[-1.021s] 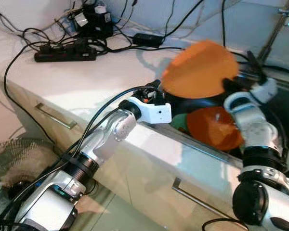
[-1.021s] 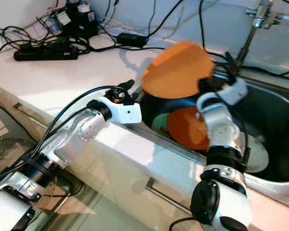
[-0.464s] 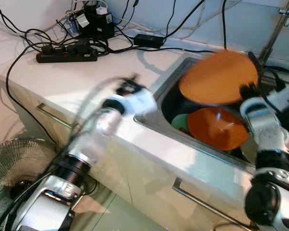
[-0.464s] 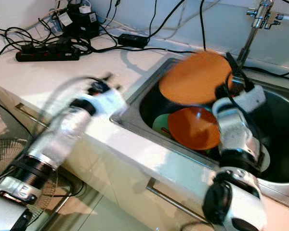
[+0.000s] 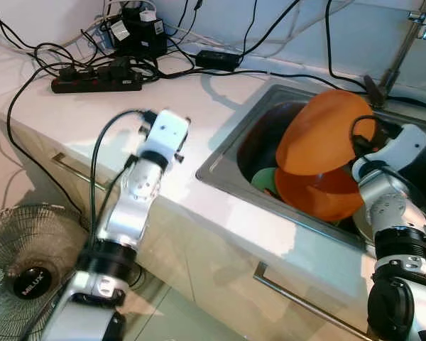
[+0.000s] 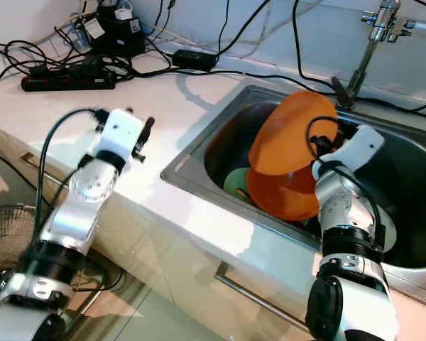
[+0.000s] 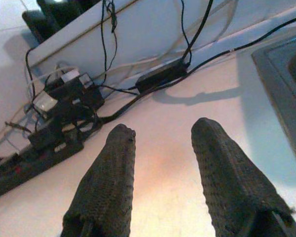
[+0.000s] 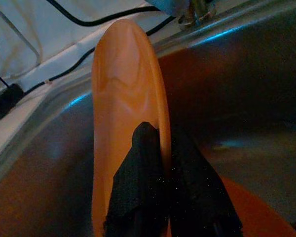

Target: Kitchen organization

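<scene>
An orange plate (image 5: 325, 133) stands tilted on edge inside the steel sink (image 5: 226, 155), and my right gripper (image 8: 163, 134) is shut on its rim. It leans over a second orange plate (image 5: 318, 197) lying lower in the sink, beside a green dish (image 5: 263, 177). My left gripper (image 7: 160, 131) is open with nothing between its fingers. It hovers over the white counter (image 5: 92, 117), left of the sink, pointing toward the back wall.
A black power strip (image 5: 96, 82), adapters and tangled cables (image 5: 199, 60) lie along the back of the counter. The faucet (image 6: 369, 42) rises behind the sink. A pale plate (image 6: 385, 229) lies in the sink bottom. A floor fan (image 5: 21, 259) stands below left; drawer handles (image 5: 298, 298) line the cabinet front.
The right gripper has carried the orange plate from above the sink's edge down into the sink, tilting it steeply. The left arm has drawn back from the sink rim to over the counter.
</scene>
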### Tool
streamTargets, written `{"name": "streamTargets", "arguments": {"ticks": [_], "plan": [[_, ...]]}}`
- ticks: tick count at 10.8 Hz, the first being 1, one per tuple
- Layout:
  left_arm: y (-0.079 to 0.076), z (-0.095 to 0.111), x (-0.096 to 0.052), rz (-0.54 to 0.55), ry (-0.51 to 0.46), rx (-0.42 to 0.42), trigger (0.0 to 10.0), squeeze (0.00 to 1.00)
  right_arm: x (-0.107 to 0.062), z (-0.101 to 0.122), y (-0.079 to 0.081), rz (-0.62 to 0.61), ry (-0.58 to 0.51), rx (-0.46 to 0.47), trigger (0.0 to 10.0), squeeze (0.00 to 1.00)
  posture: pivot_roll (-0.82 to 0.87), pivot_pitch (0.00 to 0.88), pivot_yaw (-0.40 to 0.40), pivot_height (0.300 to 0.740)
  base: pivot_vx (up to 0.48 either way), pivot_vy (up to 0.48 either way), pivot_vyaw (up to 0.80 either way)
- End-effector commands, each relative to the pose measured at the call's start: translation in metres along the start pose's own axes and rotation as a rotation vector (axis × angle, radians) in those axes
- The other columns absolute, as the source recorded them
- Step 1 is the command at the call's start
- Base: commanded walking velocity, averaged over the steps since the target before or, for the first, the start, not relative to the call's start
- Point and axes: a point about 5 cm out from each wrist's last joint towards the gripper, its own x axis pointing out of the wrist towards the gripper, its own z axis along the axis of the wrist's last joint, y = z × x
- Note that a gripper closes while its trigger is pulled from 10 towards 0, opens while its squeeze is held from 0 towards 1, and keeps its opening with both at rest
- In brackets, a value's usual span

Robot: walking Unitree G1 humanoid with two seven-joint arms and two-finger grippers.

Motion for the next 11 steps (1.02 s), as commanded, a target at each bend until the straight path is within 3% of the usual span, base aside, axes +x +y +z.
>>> {"name": "streamTargets", "arguments": {"ticks": [1,3,5,6,7,8,9,10,11], "plan": [[0.006,0.003,-0.001,0.017,-0.007,-0.026,10.0,0.0,0.002,0.009,0.001,0.003,-0.034,-0.017,10.0,0.0,0.18,0.062,0.034,0.74,0.0,0.0,0.0],[0.002,-0.002,-0.002,-0.001,0.031,-0.105,10.0,0.0,0.002,-0.011,0.009,0.04,0.062,-0.07,10.0,0.0,0.18,0.062,0.035,0.74,0.0,0.0,0.0],[0.002,-0.002,-0.002,0.001,0.043,-0.168,10.0,0.0,0.002,-0.02,0.01,0.036,0.102,-0.062,10.0,0.0,0.18,0.063,0.035,0.74,0.0,0.0,0.0],[0.002,-0.002,-0.001,-0.004,0.048,-0.203,10.0,0.0,0.002,-0.023,0.014,0.05,0.127,-0.064,10.0,0.1,0.18,0.066,0.037,0.74,0.0,0.0,0.0],[0.001,-0.001,-0.002,-0.005,0.049,-0.209,10.0,0.0,0.002,-0.025,0.015,0.06,0.136,-0.073,10.0,0.39,0.18,0.067,0.036,0.74,0.0,0.0,0.0],[0.0,0.0,-0.002,-0.012,0.048,-0.208,10.0,0.0,0.002,-0.029,0.017,0.062,0.149,-0.074,10.0,0.51,0.18,0.069,0.036,0.74,0.0,0.0,0.0],[-0.002,0.0,-0.002,-0.02,0.049,-0.209,10.0,0.0,0.002,-0.03,0.017,0.059,0.16,-0.081,10.0,0.0,0.18,0.07,0.036,0.74,0.0,0.0,0.0],[-0.002,0.0,-0.002,-0.024,0.051,-0.211,10.0,0.0,0.002,-0.032,0.017,0.063,0.166,-0.081,10.0,0.8,0.18,0.07,0.036,0.74,0.0,0.0,0.0],[-0.002,0.0,-0.002,-0.025,0.054,-0.211,10.0,0.0,0.002,-0.032,0.018,0.07,0.167,-0.088,10.0,1.0,0.18,0.071,0.035,0.74,0.0,0.0,0.0]]}}
